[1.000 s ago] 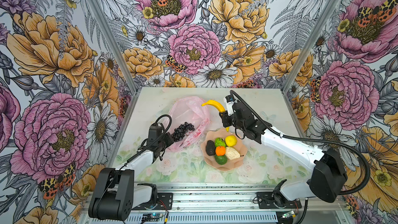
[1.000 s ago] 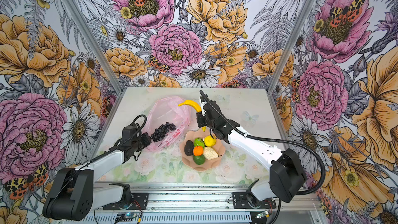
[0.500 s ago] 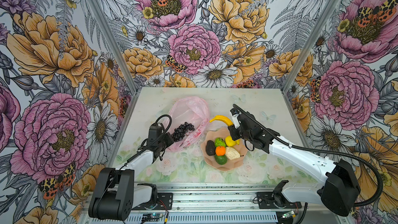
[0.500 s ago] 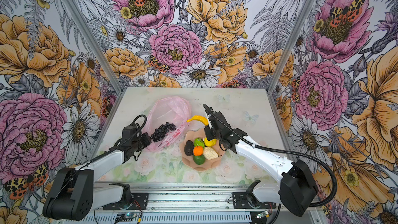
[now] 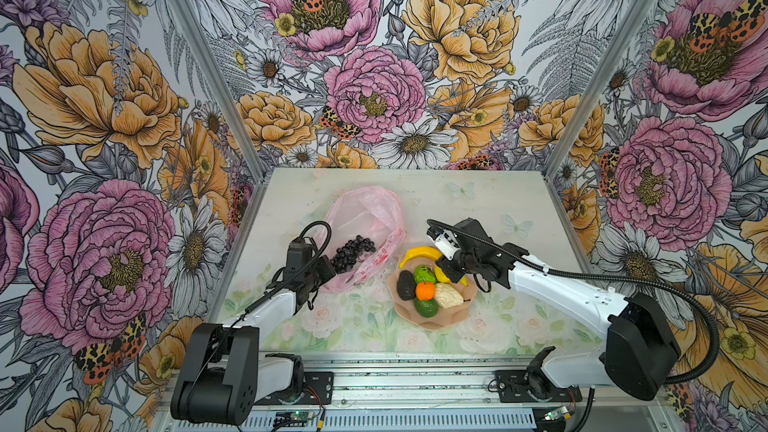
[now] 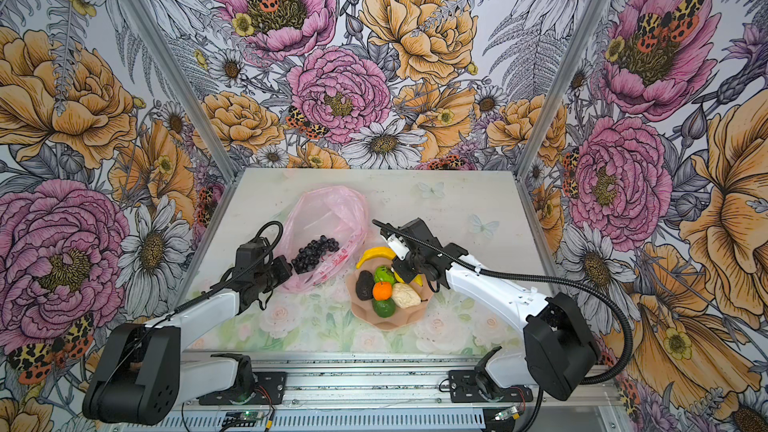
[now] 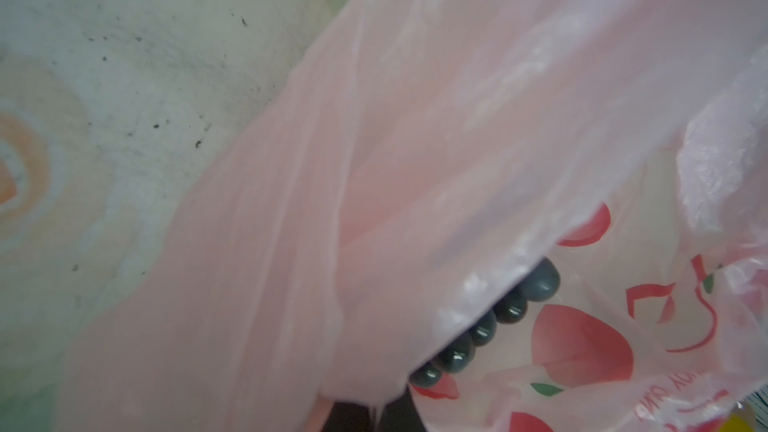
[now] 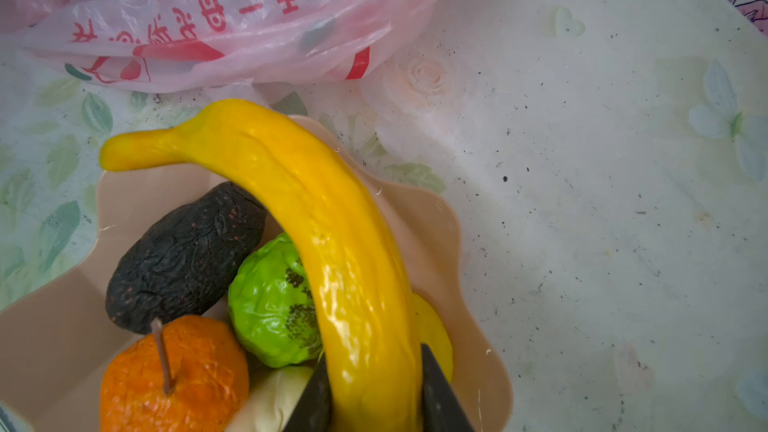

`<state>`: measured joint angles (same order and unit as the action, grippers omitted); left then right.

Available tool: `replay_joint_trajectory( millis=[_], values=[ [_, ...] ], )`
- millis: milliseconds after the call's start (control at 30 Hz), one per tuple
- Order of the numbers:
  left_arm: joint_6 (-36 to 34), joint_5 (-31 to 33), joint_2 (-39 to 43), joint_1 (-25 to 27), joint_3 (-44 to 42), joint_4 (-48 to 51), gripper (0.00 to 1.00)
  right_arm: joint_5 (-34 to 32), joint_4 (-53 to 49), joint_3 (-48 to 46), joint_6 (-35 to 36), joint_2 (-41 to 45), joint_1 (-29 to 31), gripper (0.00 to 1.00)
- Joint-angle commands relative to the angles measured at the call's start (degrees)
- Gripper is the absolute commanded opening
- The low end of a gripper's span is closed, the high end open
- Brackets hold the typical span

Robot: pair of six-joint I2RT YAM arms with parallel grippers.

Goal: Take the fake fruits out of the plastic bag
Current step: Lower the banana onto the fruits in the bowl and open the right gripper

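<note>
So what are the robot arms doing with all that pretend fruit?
They are emptying the plastic bag. The right arm has its jaws shut on the banana, holding it over the bowl, where six other fruits already lie. The left arm pinches the bag's edge with its jaws shut. The grape bunch is the one fruit seen inside the bag.
</note>
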<state>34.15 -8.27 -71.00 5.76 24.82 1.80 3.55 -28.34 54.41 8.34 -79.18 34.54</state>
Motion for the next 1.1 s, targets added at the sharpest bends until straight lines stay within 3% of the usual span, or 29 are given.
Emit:
replay_joint_trajectory(
  millis=[0, 400, 867, 1067],
  values=[
    [0.1, -0.4, -0.2, -0.1, 0.3, -1.3, 0.00, 2.0, -1.4, 3.9, 5.4, -1.1, -2.0, 0.21],
    [0.2, -0.2, -0.4, -0.1, 0.3, -1.3, 0.00, 4.6, -3.9, 8.8, 11.8, -5.3, -3.1, 0.21],
    [0.2, 0.5, -0.2, 0.0, 0.3, -1.2, 0.00, 8.5, -6.9, 14.2, 14.1, -13.4, -2.6, 0.20],
    [0.1, 0.6, -0.2, 0.0, 0.3, -1.2, 0.00, 7.0, -8.0, 14.5, 14.4, -14.9, -2.6, 0.18]
  ],
)
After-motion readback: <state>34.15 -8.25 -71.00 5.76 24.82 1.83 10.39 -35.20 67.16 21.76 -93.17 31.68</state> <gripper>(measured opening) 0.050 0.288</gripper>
